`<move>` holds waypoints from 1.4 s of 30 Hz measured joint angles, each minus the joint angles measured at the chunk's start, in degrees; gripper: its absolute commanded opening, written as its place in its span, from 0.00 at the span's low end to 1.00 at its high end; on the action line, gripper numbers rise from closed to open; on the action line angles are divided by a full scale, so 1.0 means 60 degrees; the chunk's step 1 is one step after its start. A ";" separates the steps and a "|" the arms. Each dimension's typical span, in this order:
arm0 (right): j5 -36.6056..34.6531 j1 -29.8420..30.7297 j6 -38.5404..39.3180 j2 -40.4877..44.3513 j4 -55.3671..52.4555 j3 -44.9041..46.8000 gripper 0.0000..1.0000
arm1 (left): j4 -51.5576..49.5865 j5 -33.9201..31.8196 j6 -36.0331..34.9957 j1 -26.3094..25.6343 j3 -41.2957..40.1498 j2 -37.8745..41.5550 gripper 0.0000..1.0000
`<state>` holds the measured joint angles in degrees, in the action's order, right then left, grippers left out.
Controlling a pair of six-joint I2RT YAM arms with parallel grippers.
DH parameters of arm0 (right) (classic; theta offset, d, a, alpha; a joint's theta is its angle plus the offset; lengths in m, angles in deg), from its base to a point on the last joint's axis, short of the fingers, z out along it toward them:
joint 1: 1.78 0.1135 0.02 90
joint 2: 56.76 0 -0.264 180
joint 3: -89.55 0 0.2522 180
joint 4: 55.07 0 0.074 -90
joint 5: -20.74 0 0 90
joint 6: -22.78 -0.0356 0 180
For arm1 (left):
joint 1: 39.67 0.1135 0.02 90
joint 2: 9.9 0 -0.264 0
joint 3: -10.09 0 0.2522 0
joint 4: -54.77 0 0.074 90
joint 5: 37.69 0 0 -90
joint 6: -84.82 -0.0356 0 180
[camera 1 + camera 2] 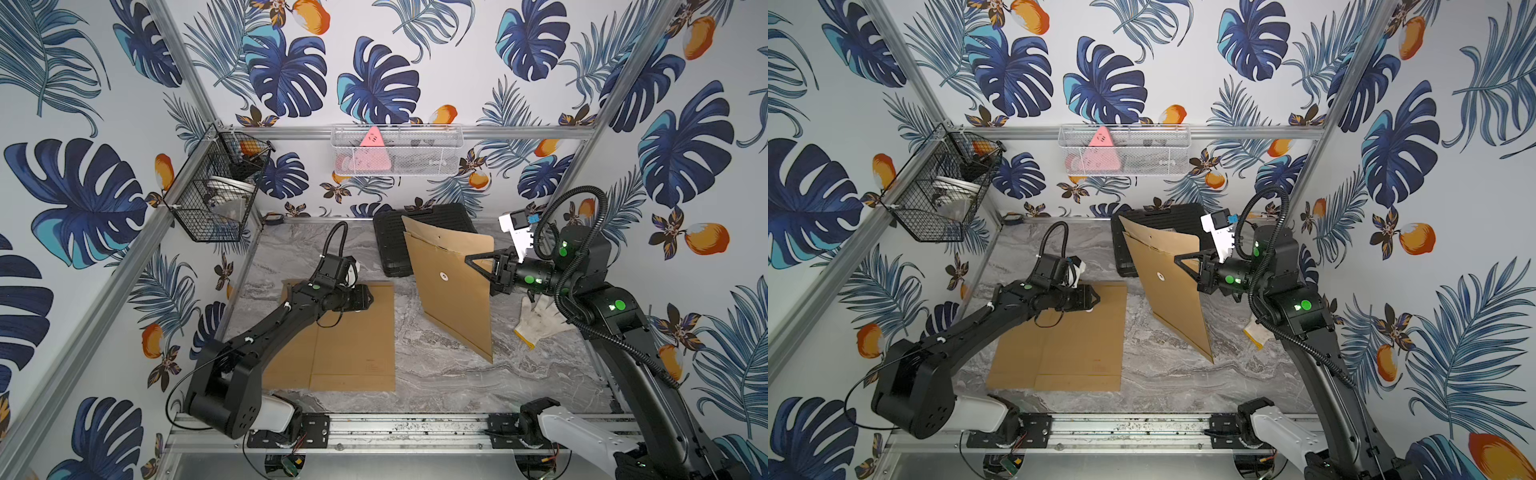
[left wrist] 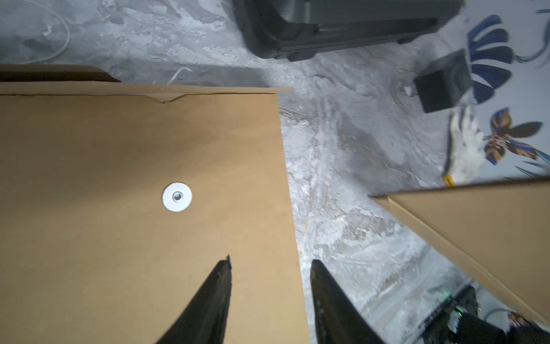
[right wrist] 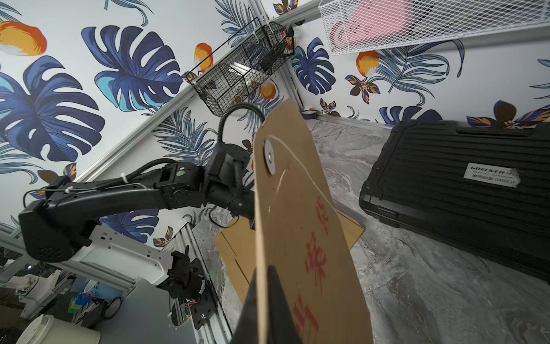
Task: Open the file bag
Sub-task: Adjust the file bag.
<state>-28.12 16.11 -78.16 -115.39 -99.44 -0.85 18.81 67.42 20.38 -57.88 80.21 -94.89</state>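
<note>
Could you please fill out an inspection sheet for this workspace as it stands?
Surface: grey marble-pattern table.
Job's things: flat bag lies on the table; raised bag is held tilted, and I cannot tell if its lower corner touches the table.
Clutter: black case behind the raised bag; white glove by the right arm.
Grippers: left gripper open over the flat bag's edge; right gripper shut on the raised bag.
Cables: conduit loops above each wrist; thin wire hangs under the left wrist.
Surroundings: black basket and white basket on leaf-print walls.
</note>
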 measured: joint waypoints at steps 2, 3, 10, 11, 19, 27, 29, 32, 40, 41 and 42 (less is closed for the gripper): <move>0.0120 0.0004 -0.0004 0.0076 0.0000 0.0073 0.00 | 0.0138 -0.0135 0.0033 0.0000 0.0240 -0.0663 0.29; 0.0197 0.0011 -0.0007 0.0113 0.0000 0.0131 0.00 | 0.0237 -0.0208 0.0051 0.0004 0.0379 -0.0994 0.25; 0.0889 0.0080 -0.0375 0.0379 0.0120 0.0685 0.00 | 0.0863 -0.0514 0.0215 0.0047 0.1435 -0.2874 0.10; 0.0984 0.0087 -0.0521 0.0390 0.0164 0.0696 0.00 | 0.0911 -0.0514 0.0215 0.0080 0.1588 -0.3107 0.09; 0.1337 0.0346 -0.0874 0.0397 0.0729 0.0878 0.00 | 0.1049 -0.0579 0.0248 0.0248 0.2175 -0.4280 0.06; 0.0648 0.1370 -0.1351 0.0368 0.1198 0.1115 0.00 | 0.1373 -0.0499 0.0280 0.0488 0.2488 -0.4849 0.06; 0.0339 0.1832 -0.1504 0.0331 0.1326 0.1129 0.00 | 0.1534 -0.0437 0.0284 0.0532 0.2495 -0.4907 0.06; -0.0280 0.2812 -0.1614 0.0306 0.1526 0.1224 0.00 | 0.1687 -0.0368 0.0295 0.0561 0.2510 -0.4965 0.06; -0.1147 0.4135 -0.2575 0.0120 0.2914 0.2419 0.00 | 0.1770 -0.0313 0.0317 0.0572 0.2590 -0.5042 0.06; -0.1373 0.4080 -0.2758 0.0058 0.2991 0.2714 0.00 | 0.1774 -0.0306 0.0313 0.0576 0.2594 -0.5042 0.07; -0.1497 0.3869 -0.2885 -0.0011 0.2983 0.2983 0.00 | 0.1774 -0.0306 0.0313 0.0579 0.2594 -0.5042 0.07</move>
<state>-37.10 39.32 -95.47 -115.46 -81.54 17.05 29.45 65.59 22.26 -54.41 95.78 -125.14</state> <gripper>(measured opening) 0.051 0.065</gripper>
